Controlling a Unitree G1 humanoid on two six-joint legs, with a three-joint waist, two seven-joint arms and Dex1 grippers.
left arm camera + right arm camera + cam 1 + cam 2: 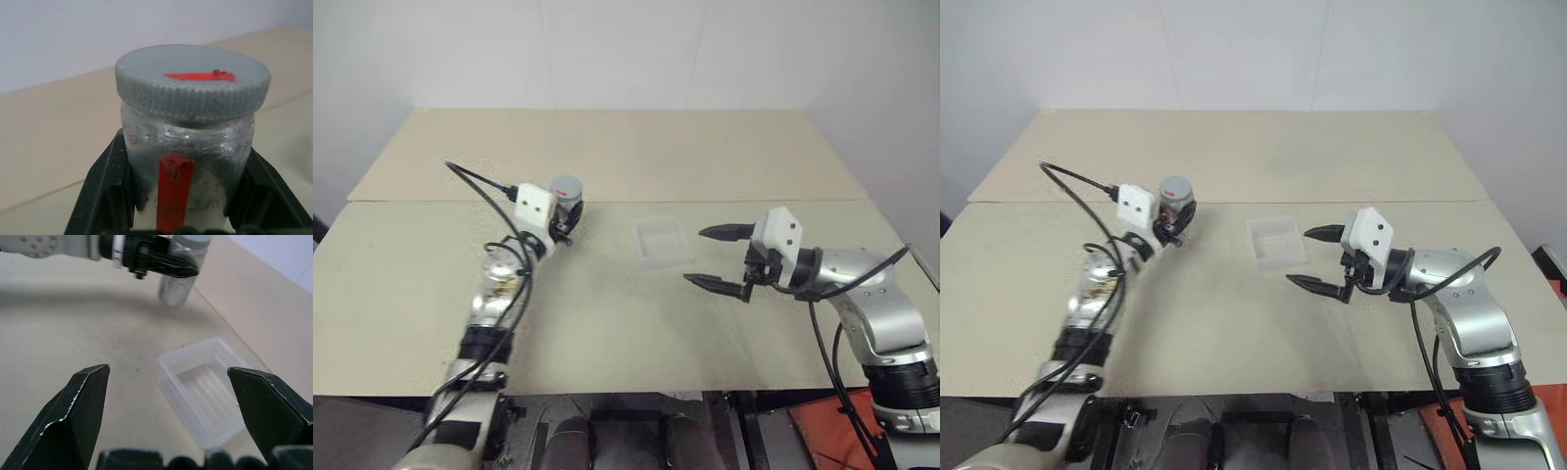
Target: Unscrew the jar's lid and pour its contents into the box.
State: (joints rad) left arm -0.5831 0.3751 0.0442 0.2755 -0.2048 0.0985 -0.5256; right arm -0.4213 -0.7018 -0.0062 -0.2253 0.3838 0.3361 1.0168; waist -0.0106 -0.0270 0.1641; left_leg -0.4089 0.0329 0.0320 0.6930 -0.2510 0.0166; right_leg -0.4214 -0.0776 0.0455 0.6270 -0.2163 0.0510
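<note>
The right gripper [715,258] hangs nearest the camera, just to the right of the box [663,240] and slightly nearer than it, over the table [607,323]. Its two black fingers [80,406] stand spread wide with nothing between them, tips aimed toward the box. From the right wrist, the box sits between and just beyond those fingertips: a shallow square tray of clear, whitish plastic, open side up, resting flat on the tan tabletop.

Left of the box, and a little farther back, the left gripper [566,217] is clamped on the jar [567,201]. The left wrist view shows its fingers [110,183] pressed against opposite sides of the jar's silvery body, below the cap, with a strip of red tape running up the jar between them. The jar stands roughly upright in that grip. In the right wrist view its base looks raised off the table, though the gap is hard to make out.

The lid [192,81] is on the jar, a grey ribbed screw cap with a red mark on top. Jar and box are apart, bare tabletop between them.

Beyond the box a seam crosses the table, and a pale wall [626,49] stands past the far edge. The jar's contents cannot be made out through its side.
</note>
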